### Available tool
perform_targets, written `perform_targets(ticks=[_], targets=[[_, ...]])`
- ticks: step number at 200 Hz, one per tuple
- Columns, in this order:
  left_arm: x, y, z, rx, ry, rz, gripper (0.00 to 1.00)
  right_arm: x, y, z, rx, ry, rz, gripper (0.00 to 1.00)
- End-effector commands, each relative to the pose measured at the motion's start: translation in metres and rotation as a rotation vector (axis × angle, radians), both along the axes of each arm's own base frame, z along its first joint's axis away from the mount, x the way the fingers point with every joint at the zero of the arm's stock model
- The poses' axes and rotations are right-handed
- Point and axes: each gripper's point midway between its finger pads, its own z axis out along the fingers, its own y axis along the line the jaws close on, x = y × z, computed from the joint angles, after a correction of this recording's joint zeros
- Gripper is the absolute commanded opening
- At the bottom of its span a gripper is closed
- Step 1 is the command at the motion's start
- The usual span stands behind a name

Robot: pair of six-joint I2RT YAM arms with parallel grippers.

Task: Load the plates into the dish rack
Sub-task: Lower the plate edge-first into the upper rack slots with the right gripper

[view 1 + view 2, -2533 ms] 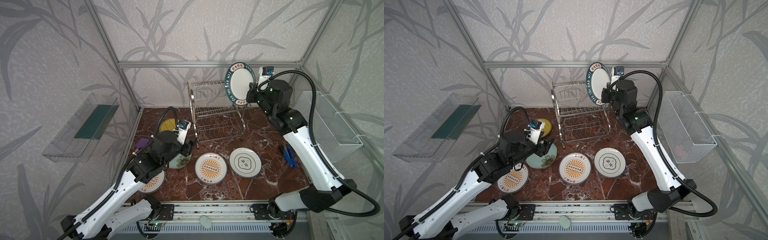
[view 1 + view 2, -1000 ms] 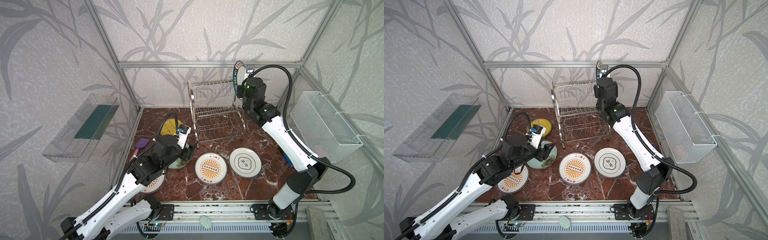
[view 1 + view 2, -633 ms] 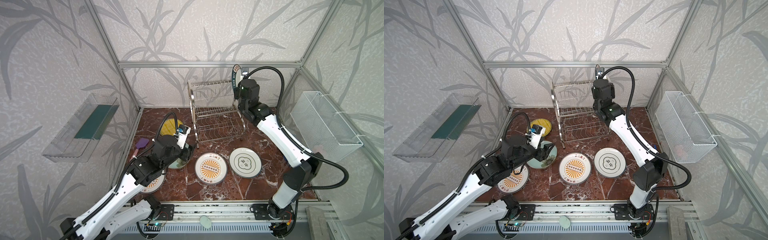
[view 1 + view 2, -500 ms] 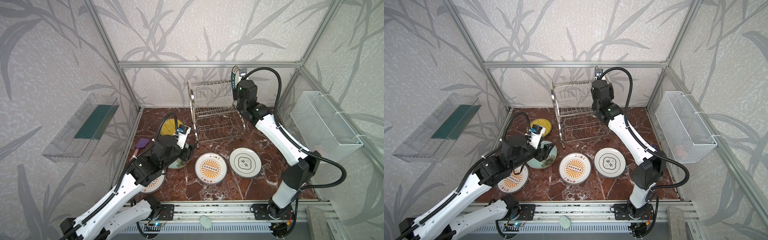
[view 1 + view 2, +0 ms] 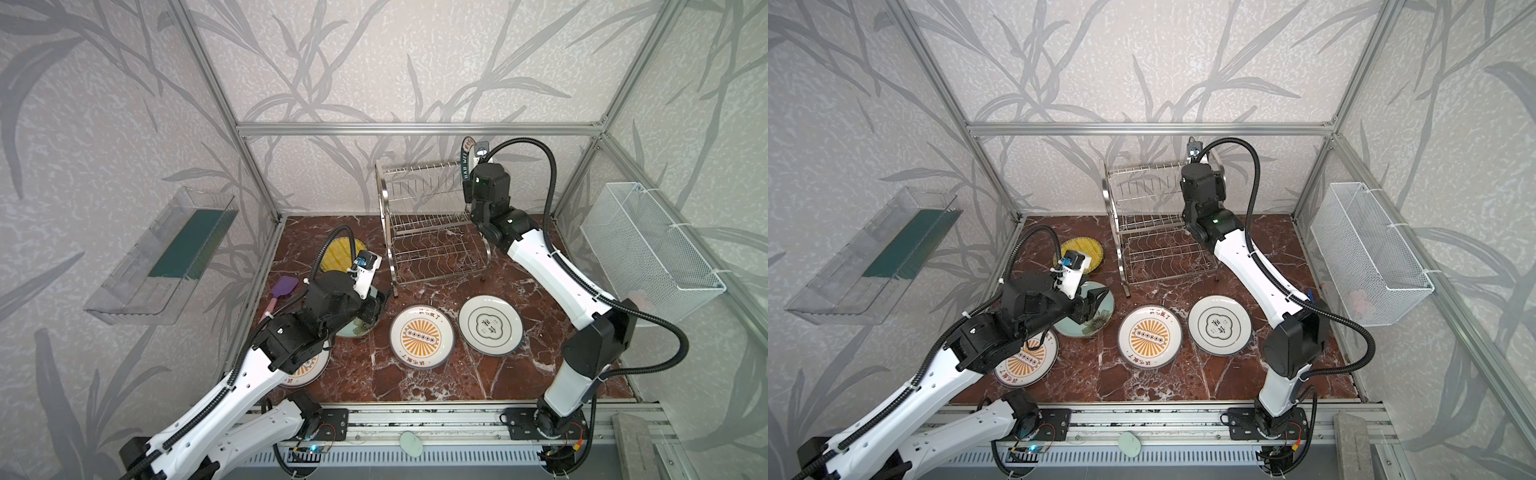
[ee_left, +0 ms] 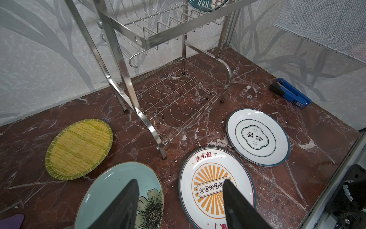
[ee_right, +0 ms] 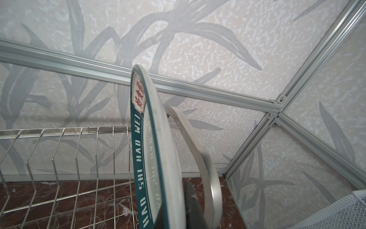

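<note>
The steel dish rack (image 5: 424,224) (image 7: 59,158) stands at the back. My right gripper (image 7: 174,208) is shut on a white plate with a teal rim (image 7: 154,158) (image 5: 466,153), held on edge over the right end of the upper shelf. My left gripper (image 6: 179,182) (image 5: 1096,301) hangs open and empty, high over the gap between the teal flowered plate (image 6: 111,190) and a sunburst plate (image 6: 213,188) (image 5: 422,336). Flat on the floor also lie a white plate with dark markings (image 5: 490,325), the yellow ribbed plate (image 6: 79,146) and a second sunburst plate (image 5: 1025,361), partly under the left arm.
A purple spatula (image 5: 284,286) lies by the left wall and a blue tool (image 6: 290,93) by the right wall. A white mesh basket (image 5: 648,245) hangs on the right wall, a clear tray (image 5: 162,253) on the left wall.
The right arm has swung its plate left, turned it edge-on and brought it to the right end of the rack's upper shelf. The left gripper has barely moved.
</note>
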Motion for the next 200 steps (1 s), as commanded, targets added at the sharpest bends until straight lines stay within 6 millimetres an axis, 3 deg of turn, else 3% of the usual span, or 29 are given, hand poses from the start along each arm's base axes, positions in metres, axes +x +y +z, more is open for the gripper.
perform_targets(ticks=[1,200], targets=[[-0.002,0.005,-0.003,0.020,-0.008,0.001,0.65,-0.002,-0.002,0.020,0.043,-0.077,-0.005,0.00],[-0.002,0.006,-0.004,0.021,-0.005,0.004,0.65,0.001,-0.016,0.003,0.022,0.017,0.001,0.00]])
